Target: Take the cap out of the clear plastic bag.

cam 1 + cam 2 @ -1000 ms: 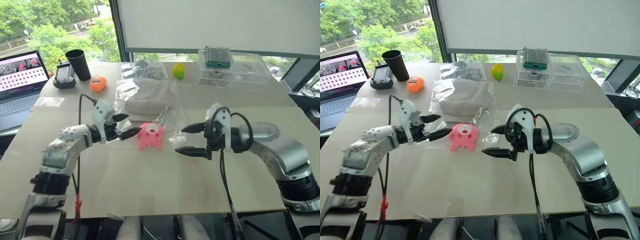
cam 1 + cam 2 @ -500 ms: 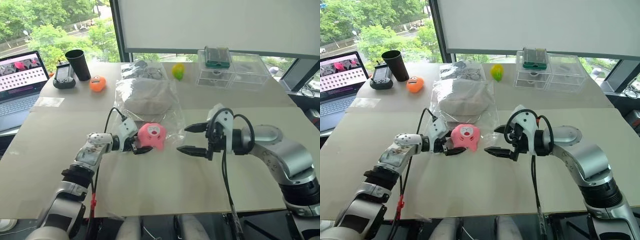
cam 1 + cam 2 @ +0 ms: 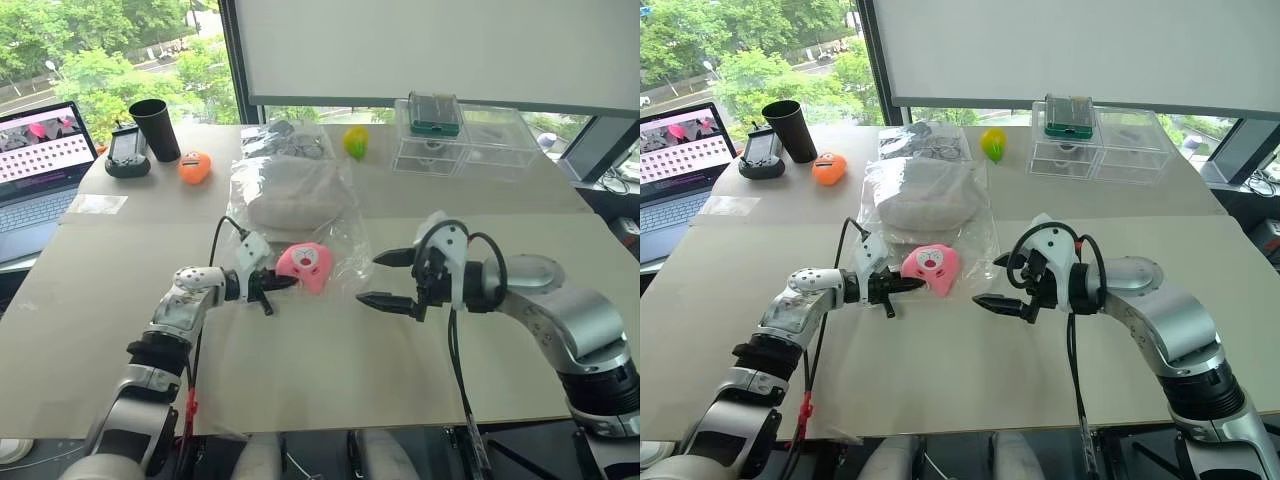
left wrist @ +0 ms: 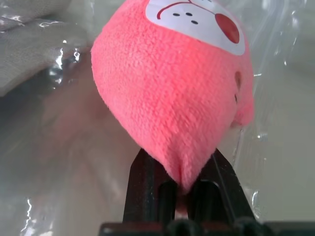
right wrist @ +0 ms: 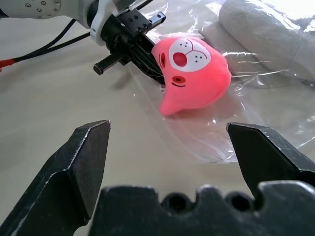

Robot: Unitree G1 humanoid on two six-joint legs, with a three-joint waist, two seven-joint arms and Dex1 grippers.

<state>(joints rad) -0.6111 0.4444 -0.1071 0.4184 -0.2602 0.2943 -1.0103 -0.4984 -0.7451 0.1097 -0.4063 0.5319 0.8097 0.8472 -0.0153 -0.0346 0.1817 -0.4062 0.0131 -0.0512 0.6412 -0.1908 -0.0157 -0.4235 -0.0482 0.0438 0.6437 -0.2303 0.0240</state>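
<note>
**Cap lying bagged; left end effector gripping the pink toy**

The cap [image 3: 290, 195] is lying inside the clear plastic bag [image 3: 252, 178] on the surface [image 3: 330, 370], past the pink plush toy [image 3: 305, 266]. Wrinkled, glossy film is veiling the cap, so its brim and seams are hard to make out; it is reading as a pale rounded mound. The bag's near edge is blending into the surface, and its opening cannot be located. The toy is sitting on the bag's near film; whether any film is covering it cannot be told.

The left end effector [image 4: 179, 189] is clenching an edge of the toy, its black fingers [image 4: 142, 187] pinching the plush between them. The right end effector [image 3: 385, 280] is hanging released, jaws spread wide and holding nothing, near the toy and apart from it and the bag.

Further back, a clear drawer box [image 3: 460, 145] is carrying a green-topped item [image 3: 435, 113]; the drawers' contents are not discernible. A black cup [image 3: 157, 128] is standing upright; its inside is hidden. A laptop [image 3: 35, 160] is being cut off by the frame edge.
</note>
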